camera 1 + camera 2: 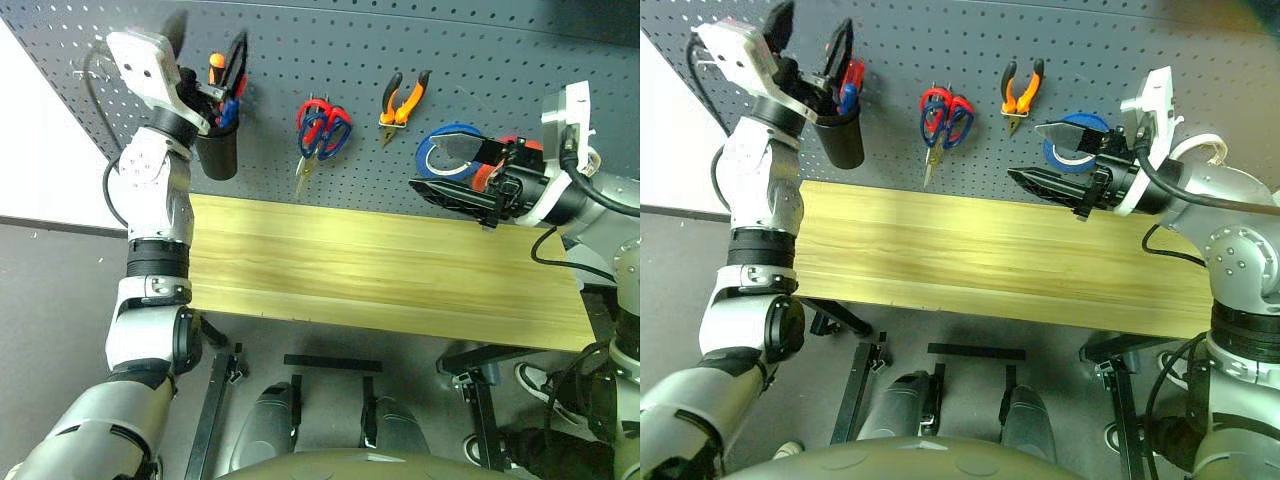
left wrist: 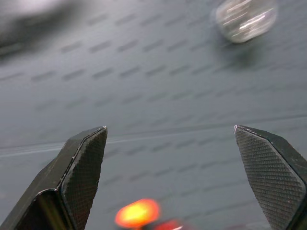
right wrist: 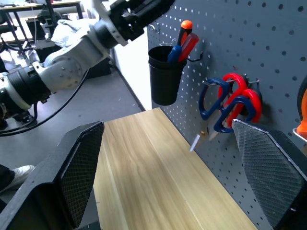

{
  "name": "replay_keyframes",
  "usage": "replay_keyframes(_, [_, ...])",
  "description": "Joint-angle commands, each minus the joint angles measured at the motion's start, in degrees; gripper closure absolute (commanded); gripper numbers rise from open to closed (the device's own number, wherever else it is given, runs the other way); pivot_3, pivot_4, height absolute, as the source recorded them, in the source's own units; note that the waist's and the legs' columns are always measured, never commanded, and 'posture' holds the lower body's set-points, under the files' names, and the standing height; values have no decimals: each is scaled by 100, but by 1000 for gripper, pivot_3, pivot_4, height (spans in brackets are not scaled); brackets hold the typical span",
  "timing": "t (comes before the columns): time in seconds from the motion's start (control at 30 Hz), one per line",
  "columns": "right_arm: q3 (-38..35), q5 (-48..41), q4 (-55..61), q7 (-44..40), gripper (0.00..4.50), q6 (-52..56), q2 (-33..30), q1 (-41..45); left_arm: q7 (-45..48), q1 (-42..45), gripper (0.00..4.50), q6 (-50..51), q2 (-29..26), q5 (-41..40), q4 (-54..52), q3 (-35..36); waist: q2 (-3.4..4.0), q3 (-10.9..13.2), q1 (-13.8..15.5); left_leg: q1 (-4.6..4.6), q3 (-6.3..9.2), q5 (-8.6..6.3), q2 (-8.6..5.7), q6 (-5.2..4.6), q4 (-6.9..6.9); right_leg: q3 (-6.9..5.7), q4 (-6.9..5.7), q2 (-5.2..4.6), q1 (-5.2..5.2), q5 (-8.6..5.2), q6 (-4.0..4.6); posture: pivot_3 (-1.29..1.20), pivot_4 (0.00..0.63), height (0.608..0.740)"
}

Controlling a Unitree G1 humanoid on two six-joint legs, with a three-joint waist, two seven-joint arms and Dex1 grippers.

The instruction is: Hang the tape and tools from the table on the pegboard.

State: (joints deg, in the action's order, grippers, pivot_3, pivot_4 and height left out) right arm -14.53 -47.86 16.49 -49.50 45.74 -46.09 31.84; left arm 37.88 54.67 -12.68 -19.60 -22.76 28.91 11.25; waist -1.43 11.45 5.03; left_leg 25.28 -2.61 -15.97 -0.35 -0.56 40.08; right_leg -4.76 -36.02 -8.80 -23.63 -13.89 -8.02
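Tools and tape all seem to be off the long light yellowish wooden surface (image 1: 380, 275) and up on the dark grey perforated pegboard (image 1: 350, 40): the small screwdriver with the orange-and-black handle (image 1: 216, 70) stands in a black cylindrical cup (image 1: 217, 150) hung on the board, the dark-blue-handled scissors (image 1: 332, 135) hang on a hook overlapping a red-handled pair (image 1: 312, 115), and the orange-and-black-handled pliers (image 1: 404, 98) hang further along. A large blue ring of tape (image 1: 448, 150) hangs beside the pliers, and the wide red ring of tape (image 1: 484, 177) shows just past it, mostly hidden by the right arm. The left hand (image 1: 205, 55) is raised at the cup with its two black fingers spread wide and nothing between them, the screwdriver's orange tip just below in the left wrist view. The right hand (image 1: 1040, 155) sits level in front of the blue ring, its fingers also wide apart and empty. By my reading, the step in hand is letting go of the screwdriver into the cup, likely the last item. The next move calls for drawing the left hand straight away from the cup without knocking it.
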Motion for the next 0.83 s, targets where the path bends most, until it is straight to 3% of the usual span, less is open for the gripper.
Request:
replay_keyframes(0.03, [-278,106,55,-72,0,-137,-194,-345,1915,-349,15,783,-322,-618,-400,-376,5,-18,-12,-1,-1,0,0,0,-1,0,0,0,0,0,0,101,99,728])
replay_keyframes(0.17, [-407,109,202,-98,0,-226,-233,-759,3301,-716,15,1691,-711,-676,-496,-888,15,-27,-100,-4,-2,1,1,-1,3,0,-4,1,4,0,0,76,96,728])
replay_keyframes(0.3, [-507,229,371,-155,0,-429,-210,-1278,4308,-977,15,1667,-978,-377,-169,-1285,22,-56,-171,-22,-5,-4,1,-8,1,2,-1,0,20,0,0,40,86,728])
replay_keyframes(0.53, [-341,868,155,-301,0,-1268,-46,-2053,4857,-843,15,783,-793,63,942,-1330,20,-75,-281,-36,-5,-5,5,-10,2,3,-4,0,35,0,0,32,91,728])
replay_keyframes(0.83, [165,1299,-302,-442,0,-1684,113,-1973,4980,-1096,15,548,-640,340,1176,-1350,23,-76,-284,-41,-5,-6,6,-12,2,4,-5,0,35,0,0,52,108,728])
